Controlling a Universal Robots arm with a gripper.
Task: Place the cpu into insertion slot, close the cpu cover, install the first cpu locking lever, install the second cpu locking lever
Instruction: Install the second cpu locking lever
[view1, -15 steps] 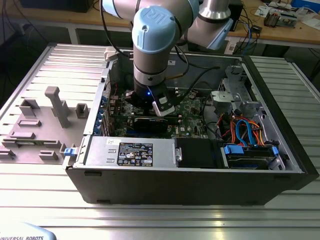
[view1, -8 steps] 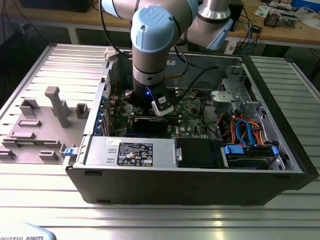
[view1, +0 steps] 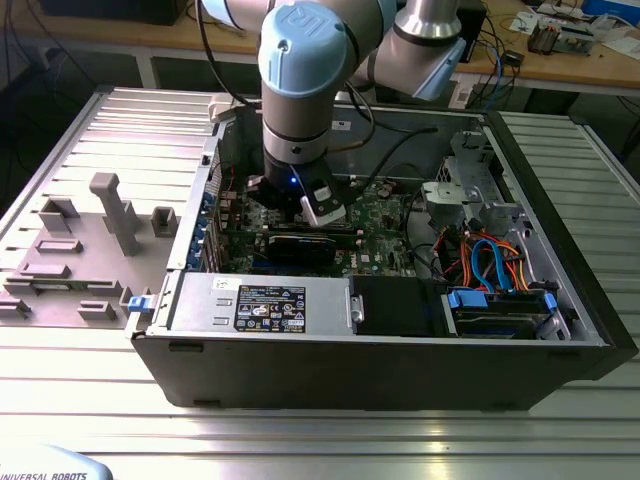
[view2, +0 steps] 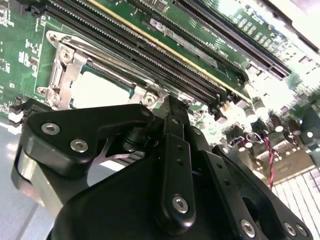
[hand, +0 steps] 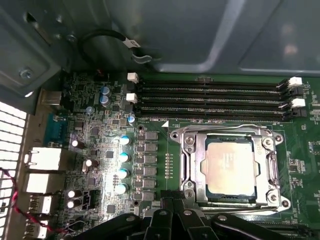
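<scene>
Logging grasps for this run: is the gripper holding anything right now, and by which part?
Nothing: the gripper's fingers are closed and empty. The cpu lies in its socket, under the cover.

Bright overhead light glares off the desk (view1: 300, 440) slats before my case; in the second wrist view my end effector (view2: 172, 107) looms dark and soft

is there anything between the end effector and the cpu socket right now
Nothing visible does. In the first wrist view the cpu already sits in the insertion slot with the cpu cover down around it, and the end effector hangs just beside the socket's edge, with bare motherboard between them.
</scene>
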